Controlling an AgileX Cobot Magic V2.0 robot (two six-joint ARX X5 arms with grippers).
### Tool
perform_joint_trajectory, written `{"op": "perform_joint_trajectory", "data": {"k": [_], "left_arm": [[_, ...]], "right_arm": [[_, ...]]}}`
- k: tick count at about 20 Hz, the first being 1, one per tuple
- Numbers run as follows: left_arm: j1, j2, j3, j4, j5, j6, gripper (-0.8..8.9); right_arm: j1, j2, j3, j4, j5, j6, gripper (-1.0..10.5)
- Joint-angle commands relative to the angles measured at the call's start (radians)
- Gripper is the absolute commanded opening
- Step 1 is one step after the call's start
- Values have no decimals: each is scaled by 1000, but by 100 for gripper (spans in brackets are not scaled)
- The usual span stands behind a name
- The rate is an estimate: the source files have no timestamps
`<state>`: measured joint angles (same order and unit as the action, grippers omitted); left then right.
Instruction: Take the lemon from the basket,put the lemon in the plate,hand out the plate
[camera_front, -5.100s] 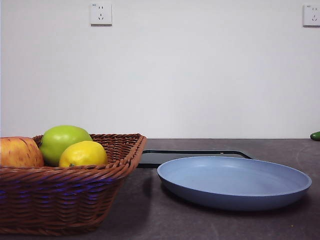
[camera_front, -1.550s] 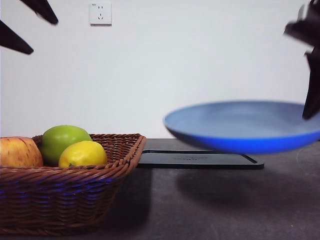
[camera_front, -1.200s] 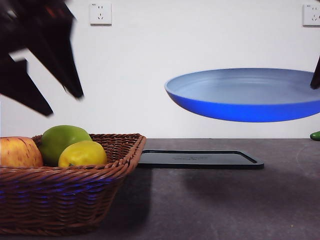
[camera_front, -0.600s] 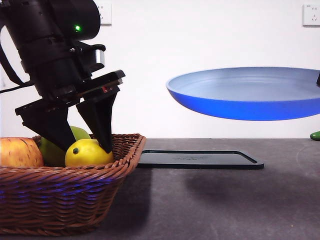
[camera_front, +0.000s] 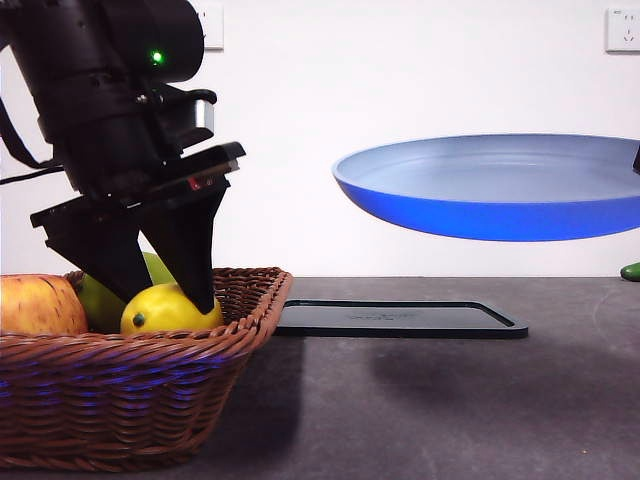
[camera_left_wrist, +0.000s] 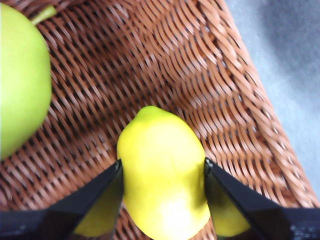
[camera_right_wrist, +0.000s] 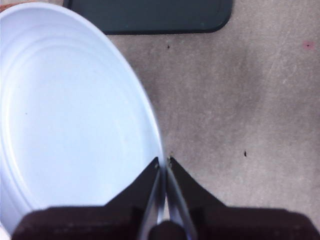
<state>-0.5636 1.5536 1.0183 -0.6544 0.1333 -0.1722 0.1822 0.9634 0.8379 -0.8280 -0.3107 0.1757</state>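
Note:
The yellow lemon (camera_front: 170, 309) lies in the wicker basket (camera_front: 120, 400) at the left of the front view. My left gripper (camera_front: 160, 295) reaches down into the basket, its jaws pressed against both sides of the lemon (camera_left_wrist: 164, 172). The woven basket floor (camera_left_wrist: 165, 65) fills the left wrist view. The light-blue plate (camera_front: 490, 190) hangs level in the air above the table at the right. My right gripper (camera_right_wrist: 164, 162) is shut on the rim of the plate (camera_right_wrist: 70, 130); in the front view only a dark tip shows at the right edge.
A green apple (camera_front: 95, 300) and a red-yellow apple (camera_front: 38, 305) share the basket with the lemon; the green apple (camera_left_wrist: 22, 80) is close beside it. A flat black tray (camera_front: 400, 318) lies on the dark table under the plate. A small green object (camera_front: 630, 271) sits far right.
The left arm came down from the upper left into the basket and closed its jaws on the lemon, which rolled slightly. The plate was lifted off the table earlier and now hangs still.

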Motion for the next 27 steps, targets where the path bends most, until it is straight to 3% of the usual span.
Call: {"op": "perform_joint_trajectory", "data": {"k": [1,5,10,13,17,22,27], "left_arm": [[-11,0,54,-60,-2,28,150],[-18,-83,185,-129,31,39,150],[-95,-136,299,-81,230,37,150],[-200,-117,299,-44,188,36,150],[-323,-53,299,-18,60,38,153],[-378,22,299,-16,33,38,154],[-384,35,299,-19,25,42,323]], "right_arm": [[2,5,14,17,7,7,4],[2,18,14,54,32,18,3],[16,97,14,64,-15,45,4],[40,119,14,87,-105,63,3],[72,121,14,93,-110,86,3],[77,121,14,78,-138,90,3],[77,121,14,40,-169,104,3]]}}
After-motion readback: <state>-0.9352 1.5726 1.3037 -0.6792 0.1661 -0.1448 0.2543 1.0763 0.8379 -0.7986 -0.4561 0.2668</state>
